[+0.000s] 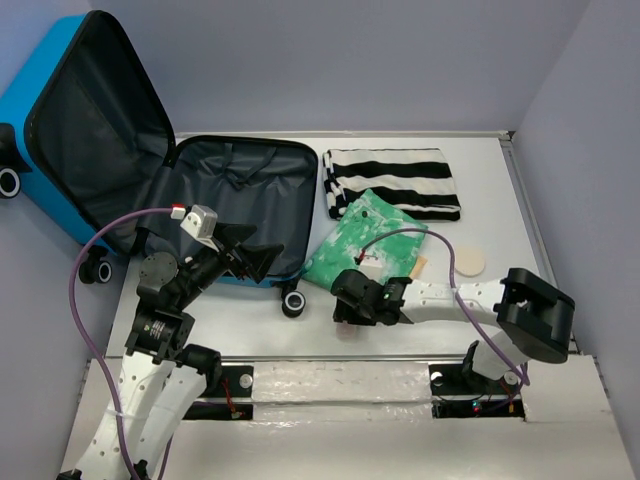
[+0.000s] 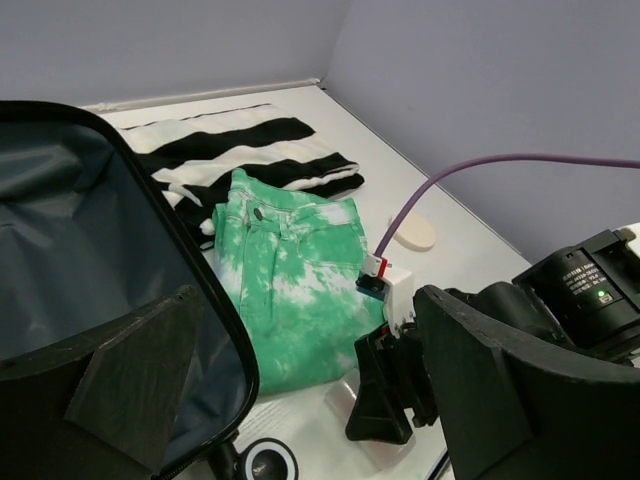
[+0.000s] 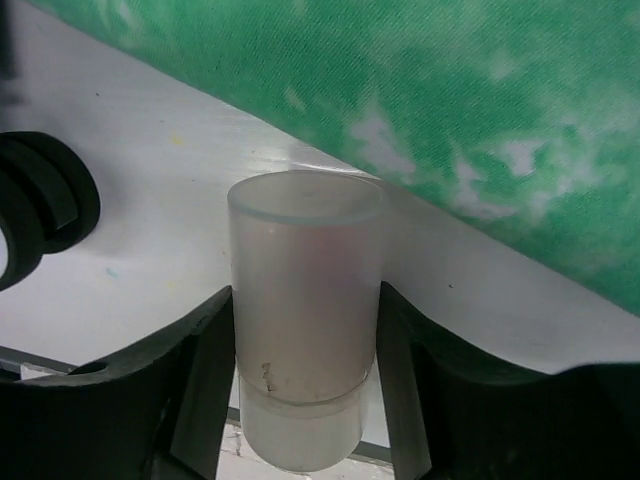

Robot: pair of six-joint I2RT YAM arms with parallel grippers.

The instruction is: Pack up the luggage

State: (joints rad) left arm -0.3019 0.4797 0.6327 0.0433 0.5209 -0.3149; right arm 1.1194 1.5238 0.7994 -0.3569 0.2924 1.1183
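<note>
The luggage (image 1: 90,130) lies open at the back left: blue lid propped up, black-lined lower half (image 2: 80,250) flat on the table. My left gripper (image 1: 255,250) hangs open over that half's near edge, nothing between its fingers (image 2: 130,380). To the right lie green tie-dye trousers (image 1: 365,240) and a folded black-and-white striped garment (image 1: 392,182). Just in front of the trousers (image 3: 480,100) a translucent cylindrical container (image 3: 305,290) lies on the table. My right gripper (image 1: 348,305) is low on the table, and its fingers (image 3: 200,370) press both sides of the container.
A luggage wheel (image 1: 293,303) sits just left of the right gripper (image 2: 385,400). A round beige disc (image 1: 469,262) lies right of the trousers (image 2: 290,290). Grey walls close the back and right. The table's near edge runs just below the gripped container.
</note>
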